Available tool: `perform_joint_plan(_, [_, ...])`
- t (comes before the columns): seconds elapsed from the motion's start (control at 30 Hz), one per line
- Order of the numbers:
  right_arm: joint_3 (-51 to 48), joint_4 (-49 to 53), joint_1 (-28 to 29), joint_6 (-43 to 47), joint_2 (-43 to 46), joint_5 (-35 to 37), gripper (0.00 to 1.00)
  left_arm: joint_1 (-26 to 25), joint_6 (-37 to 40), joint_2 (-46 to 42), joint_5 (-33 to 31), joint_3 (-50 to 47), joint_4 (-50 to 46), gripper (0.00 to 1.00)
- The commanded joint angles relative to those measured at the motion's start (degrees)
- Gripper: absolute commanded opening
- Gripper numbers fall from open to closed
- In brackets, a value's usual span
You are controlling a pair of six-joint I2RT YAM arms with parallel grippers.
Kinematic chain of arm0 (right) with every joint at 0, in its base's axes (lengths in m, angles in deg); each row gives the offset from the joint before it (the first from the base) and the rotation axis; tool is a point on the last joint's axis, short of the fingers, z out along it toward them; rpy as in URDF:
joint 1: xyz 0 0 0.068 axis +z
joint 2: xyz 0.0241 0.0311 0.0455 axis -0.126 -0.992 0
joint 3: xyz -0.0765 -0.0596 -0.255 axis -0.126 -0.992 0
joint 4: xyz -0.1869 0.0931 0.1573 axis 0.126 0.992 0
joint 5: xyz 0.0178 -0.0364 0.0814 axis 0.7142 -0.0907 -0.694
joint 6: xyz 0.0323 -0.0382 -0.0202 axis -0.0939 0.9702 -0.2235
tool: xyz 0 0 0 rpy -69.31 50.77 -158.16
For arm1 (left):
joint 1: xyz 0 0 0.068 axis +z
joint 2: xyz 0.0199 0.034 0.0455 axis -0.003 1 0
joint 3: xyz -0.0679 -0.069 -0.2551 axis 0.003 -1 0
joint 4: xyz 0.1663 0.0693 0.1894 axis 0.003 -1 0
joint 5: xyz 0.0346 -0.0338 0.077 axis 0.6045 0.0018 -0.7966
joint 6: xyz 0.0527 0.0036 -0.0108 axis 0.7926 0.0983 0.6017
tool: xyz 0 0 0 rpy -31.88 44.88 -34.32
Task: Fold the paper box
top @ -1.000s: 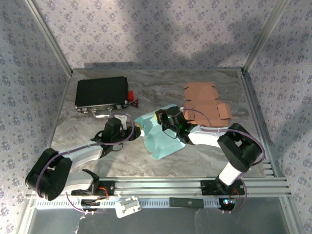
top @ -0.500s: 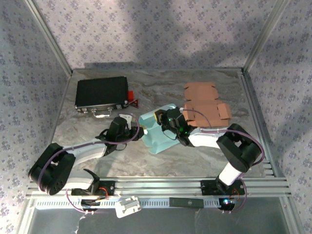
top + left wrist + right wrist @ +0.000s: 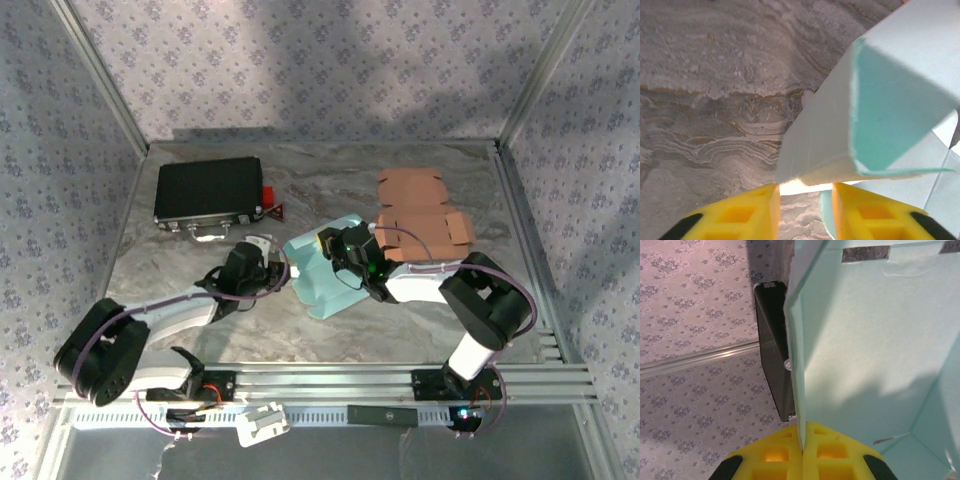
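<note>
The paper box [image 3: 318, 282] sits in the middle of the counter [image 3: 400, 325]. It is light blue-green and only partly folded. Some walls stand up and some flaps lie flat.

The right gripper [image 3: 327, 246] is at the far side of the box. In its own camera, the gripper [image 3: 801, 434] is pressed together on the thin edge of one standing wall [image 3: 792, 340]. The inside of the box [image 3: 870, 350] opens to the right of that wall.

The left gripper [image 3: 275, 268] is at the left side of the box. In its own camera, its yellow fingers [image 3: 740, 215] are spread apart. A folded wall of the box [image 3: 815, 145] is just in front of them. I cannot tell if they touch it.

I think the step now is to make the left wall stand up and lock in. To do it well, the right gripper should hold its wall firm, so the box cannot slide. The left gripper should push slowly and flat against the wall, along the fold line. A hard push could bend the paper or tip the whole box.

Farther away, a black case [image 3: 208, 192] lies at the back left. A flat brown cardboard sheet [image 3: 425, 212] lies at the back right, near the box.
</note>
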Motion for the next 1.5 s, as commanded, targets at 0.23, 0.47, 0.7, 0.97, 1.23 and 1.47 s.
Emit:
perform_joint_plan(0.23, [-0.5,0.9,-0.7,1.1,-0.1,-1.4,0.00,1.6,10.2,-5.9,2.4,-0.6,-5.3,0.35])
perform_joint_plan(0.47, [-0.7,-0.4,-1.0,0.4,-0.8,-2.0,0.00,2.3,10.1,-1.1,4.5,-2.0,4.0,0.41])
perform_joint_plan(0.7, [-0.3,-0.6,-0.8,0.7,-0.6,-2.4,0.00,0.7,10.7,5.8,6.1,0.6,8.6,0.40])
perform_joint_plan(0.97, [-1.2,-2.2,-0.4,0.7,-0.9,-1.6,0.00,-2.5,9.7,7.9,-0.9,1.7,10.1,0.37])
perform_joint_plan(1.23, [-1.2,-2.5,0.5,0.2,-1.2,-0.9,0.00,-4.3,8.8,9.4,-6.1,2.8,10.8,0.36])
perform_joint_plan(1.47, [-1.7,-2.6,1.8,-0.1,-1.4,0.6,0.00,-6.5,8.3,10.0,-12.6,3.4,11.5,0.34])
